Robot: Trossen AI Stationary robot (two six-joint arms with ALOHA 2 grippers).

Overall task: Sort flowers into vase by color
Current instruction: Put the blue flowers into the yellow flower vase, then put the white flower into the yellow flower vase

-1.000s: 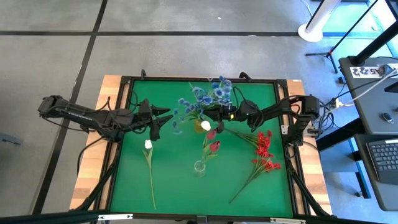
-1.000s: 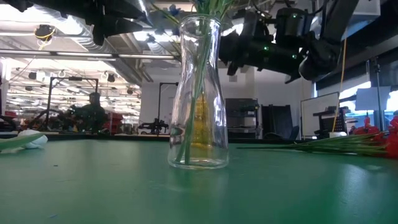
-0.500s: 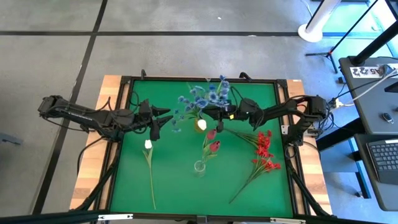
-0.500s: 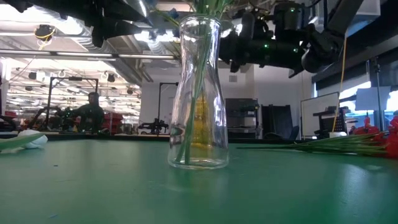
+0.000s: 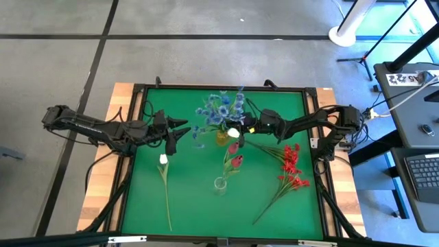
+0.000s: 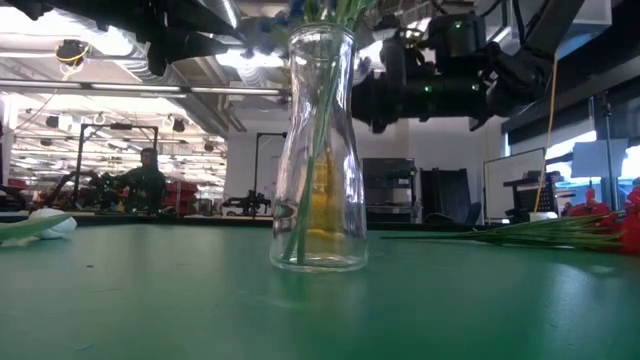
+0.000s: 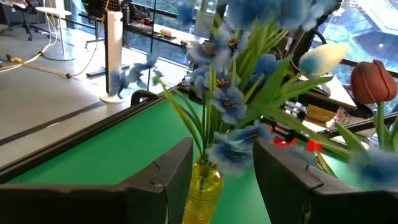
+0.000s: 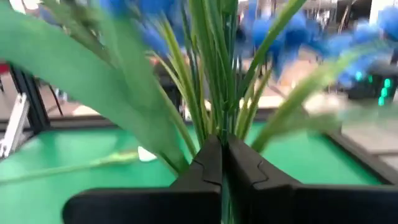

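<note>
Holding a blue flower stem (image 5: 234, 132) pinched tight, right gripper (image 5: 244, 130) sits beside the blue sprays (image 5: 218, 110) in the yellow vase (image 5: 221, 137) mid-counter (image 5: 185, 199); left gripper (image 5: 180, 128) waits nearby, spread open.

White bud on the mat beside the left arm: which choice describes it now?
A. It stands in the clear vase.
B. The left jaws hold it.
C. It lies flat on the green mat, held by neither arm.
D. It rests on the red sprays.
C: the white bud lies on the green mat on its long stem, clear of the left gripper, whose jaws stand open and empty.
</note>
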